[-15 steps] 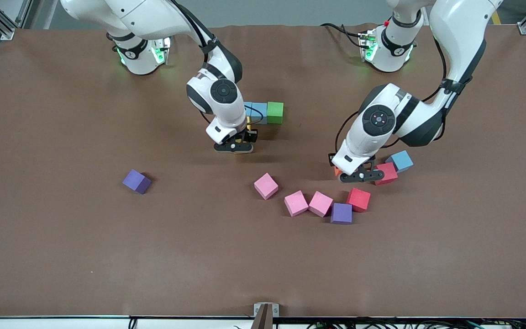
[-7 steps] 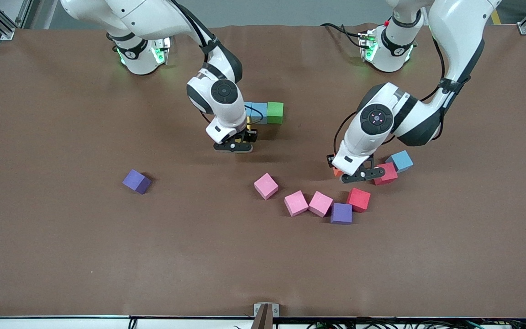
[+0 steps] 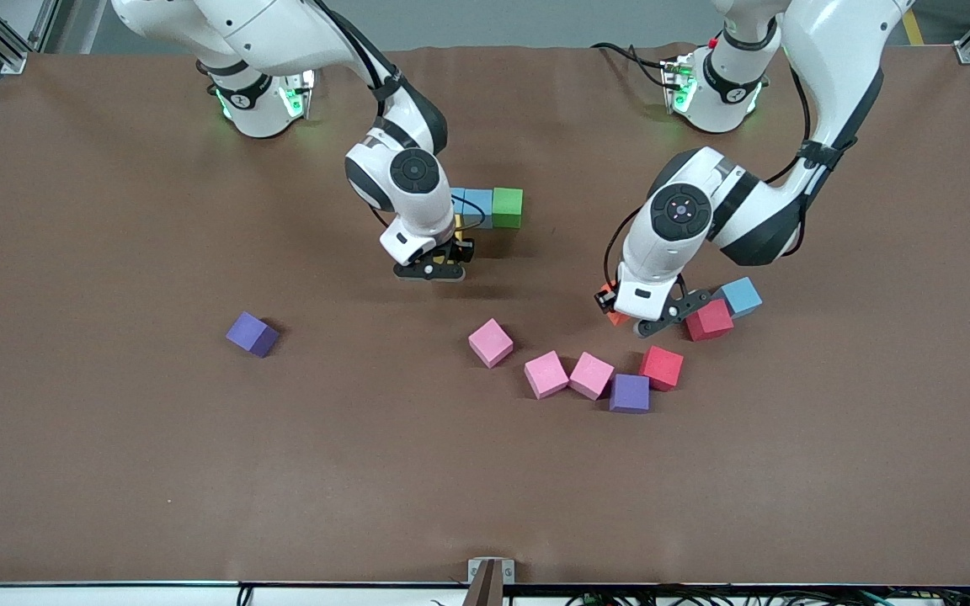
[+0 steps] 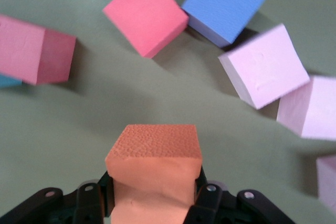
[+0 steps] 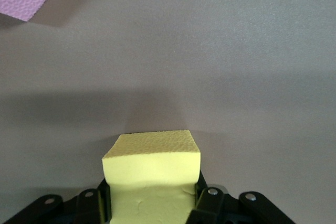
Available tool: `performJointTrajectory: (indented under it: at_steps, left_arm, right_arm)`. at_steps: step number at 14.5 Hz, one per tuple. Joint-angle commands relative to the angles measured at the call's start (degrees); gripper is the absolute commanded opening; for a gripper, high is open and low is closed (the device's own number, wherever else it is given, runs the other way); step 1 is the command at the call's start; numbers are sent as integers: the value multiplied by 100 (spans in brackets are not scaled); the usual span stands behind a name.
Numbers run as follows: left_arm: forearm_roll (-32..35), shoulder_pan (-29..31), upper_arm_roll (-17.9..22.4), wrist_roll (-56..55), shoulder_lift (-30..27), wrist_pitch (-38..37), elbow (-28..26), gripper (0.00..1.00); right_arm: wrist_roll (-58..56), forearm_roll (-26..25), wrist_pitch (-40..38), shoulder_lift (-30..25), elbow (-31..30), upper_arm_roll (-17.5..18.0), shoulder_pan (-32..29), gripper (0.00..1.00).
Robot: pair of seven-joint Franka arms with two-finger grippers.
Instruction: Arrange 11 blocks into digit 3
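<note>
Foam cubes, light and squashy: both pincers are loaded!
Left pincer (image 4: 153, 205) clamps the orange block (image 4: 155, 169) over the loose cluster; right pincer (image 5: 152, 203) clamps a yellow block (image 5: 152, 174) beside the blue-green row (image 3: 492, 208); flat opposite faces grip best.

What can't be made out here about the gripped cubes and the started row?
- Orange block: in the front view the left gripper and wrist cover nearly all of it.
- Yellow block: in the front view the right gripper hides it, so whether it touches the table is unclear.
- Row by the green block and light blue block: the right arm's wrist covers its end, so its length is unknown.
</note>
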Motion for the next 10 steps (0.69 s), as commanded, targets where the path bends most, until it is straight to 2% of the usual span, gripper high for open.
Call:
performJointTrajectory:
  at_steps: [1, 4, 6, 8, 10]
  left_arm:
    - [-48, -88, -22, -1250, 22, -78, 147, 39]
    - [-39, -272, -22, -2894, 39, -78, 147, 39]
    - [-22, -317, -22, -3861, 92, -52, 156, 39]
    - [-22, -361, -22, -4426, 162, -17, 217, 39]
    - [-74, -466, -22, -5154, 171, 1, 296, 39]
  right_arm:
    - [85, 42, 21, -9, -16, -17, 59, 4]
    - [85, 33, 39, -9, -16, -17, 68, 5]
    - [85, 15, 30, -9, -16, -17, 68, 11]
    - [85, -2, 30, 0, -7, -26, 68, 23]
    - [85, -2, 21, 0, -7, -26, 68, 25]
